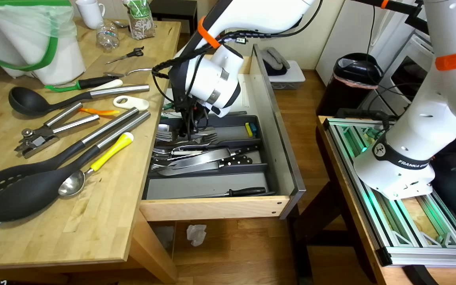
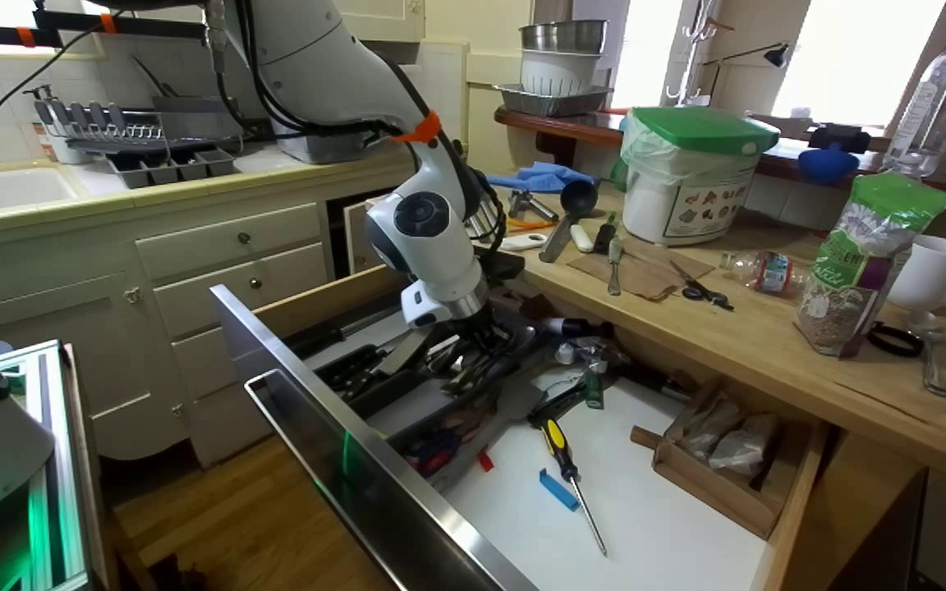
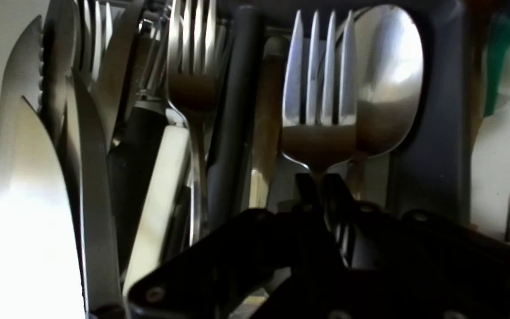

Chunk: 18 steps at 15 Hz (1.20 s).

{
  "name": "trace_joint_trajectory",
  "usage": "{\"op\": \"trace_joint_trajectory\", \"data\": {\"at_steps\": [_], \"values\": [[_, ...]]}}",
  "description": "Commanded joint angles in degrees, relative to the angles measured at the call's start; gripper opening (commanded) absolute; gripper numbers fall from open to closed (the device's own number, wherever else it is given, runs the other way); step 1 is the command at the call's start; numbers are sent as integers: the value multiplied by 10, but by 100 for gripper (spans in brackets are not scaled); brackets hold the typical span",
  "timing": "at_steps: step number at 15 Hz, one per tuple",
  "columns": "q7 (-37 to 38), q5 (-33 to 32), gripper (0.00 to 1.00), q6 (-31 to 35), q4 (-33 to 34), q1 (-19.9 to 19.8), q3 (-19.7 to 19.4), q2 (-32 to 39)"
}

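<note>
Wrist view: your black gripper (image 3: 320, 185) pinches the silver four-tined metal fork (image 3: 319, 141); a crooked pull could snag the shiny oval-bowled metal spoon (image 3: 390, 84) at right.

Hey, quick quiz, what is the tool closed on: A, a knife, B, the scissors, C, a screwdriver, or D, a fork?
D: the wrist view shows the neck of a fork pinched in the tool, its tines standing out beyond.
</note>
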Motion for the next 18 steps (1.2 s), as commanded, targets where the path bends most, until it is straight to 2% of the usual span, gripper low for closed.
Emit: {"op": "trace_joint_trajectory", "data": {"at_steps": [1,11,15,18], "values": [[0,12,1,-12,6,-11,7,4],[-73,94,2,0,-38,-29,49,-50],[-85,68,2,-34,-98,-29,50,-87],[-141,34,2,-72,-141,-29,48,-117]]}}
